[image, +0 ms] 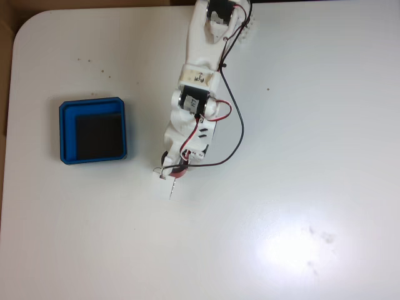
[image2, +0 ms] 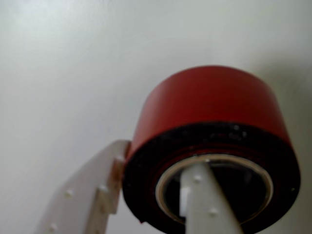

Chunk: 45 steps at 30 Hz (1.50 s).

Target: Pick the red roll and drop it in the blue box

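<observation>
Wrist view shows the pincer (image2: 161,200) gripping the red roll (image2: 209,107) through its core.

I see the roll (image2: 209,107) close up in the wrist view: a glossy red side, a dark, nearly black rim facing the camera, and a pale ring lining its hollow core. It hangs above the white table. In the fixed view only a sliver of the roll (image: 179,174) shows, near the table's middle. The box (image: 92,107) sits well apart to its left in that view, a shallow bright-blue square tray with clipped corners and a black floor, flat on the table and empty.
</observation>
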Each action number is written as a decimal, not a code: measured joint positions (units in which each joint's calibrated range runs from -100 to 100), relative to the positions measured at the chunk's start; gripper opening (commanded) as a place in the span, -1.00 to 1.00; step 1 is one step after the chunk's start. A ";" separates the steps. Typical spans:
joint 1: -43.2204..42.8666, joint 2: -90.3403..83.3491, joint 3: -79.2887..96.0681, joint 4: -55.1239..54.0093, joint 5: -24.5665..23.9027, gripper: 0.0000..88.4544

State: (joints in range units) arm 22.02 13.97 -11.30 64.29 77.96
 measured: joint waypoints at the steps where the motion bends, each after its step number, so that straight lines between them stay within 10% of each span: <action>1: 0.69 -1.27 0.00 0.00 0.00 -0.99; 8: 12.77 -7.20 0.00 0.00 1.42 -0.99; 18: 27.41 -7.20 0.00 0.00 19.28 -0.98; 45: 33.84 8.81 -3.05 -12.56 20.28 -0.97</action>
State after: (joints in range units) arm 55.86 22.78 -14.35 51.72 98.25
